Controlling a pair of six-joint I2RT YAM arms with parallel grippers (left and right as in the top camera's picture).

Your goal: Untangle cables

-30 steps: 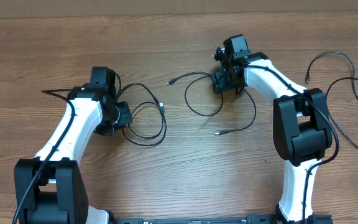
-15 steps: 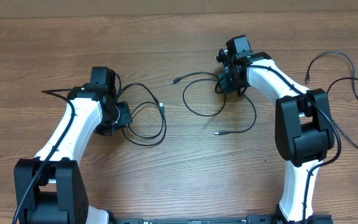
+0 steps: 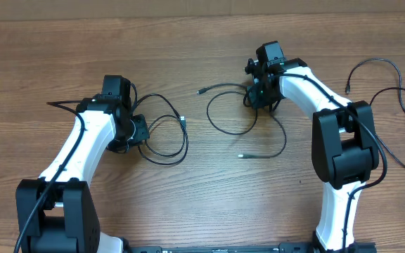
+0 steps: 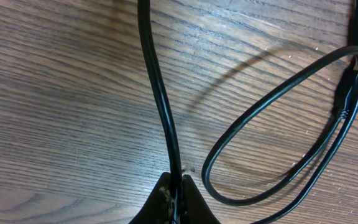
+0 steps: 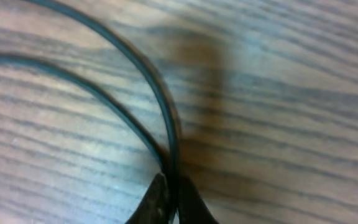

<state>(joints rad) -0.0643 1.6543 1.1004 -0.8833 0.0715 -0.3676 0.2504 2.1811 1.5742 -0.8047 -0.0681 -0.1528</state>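
Looking down from overhead, the left gripper (image 3: 136, 132) sat on the left cable (image 3: 164, 160), a doubled loop on the left half of the table (image 3: 188, 42). The right gripper (image 3: 260, 95) sat on the middle cable (image 3: 230, 130), and a third cable (image 3: 378, 60) lay well apart at the right edge. In the left wrist view, the left gripper (image 4: 178, 186) had its jaws pressed together, pinching the left cable (image 4: 160, 93). In the right wrist view, the right gripper (image 5: 169, 198) likewise pinched the middle cable (image 5: 169, 118). With both grips apparently made, the step in hand was probably drawing the loops open, and the next move would call for slow pulls, watching for snags.
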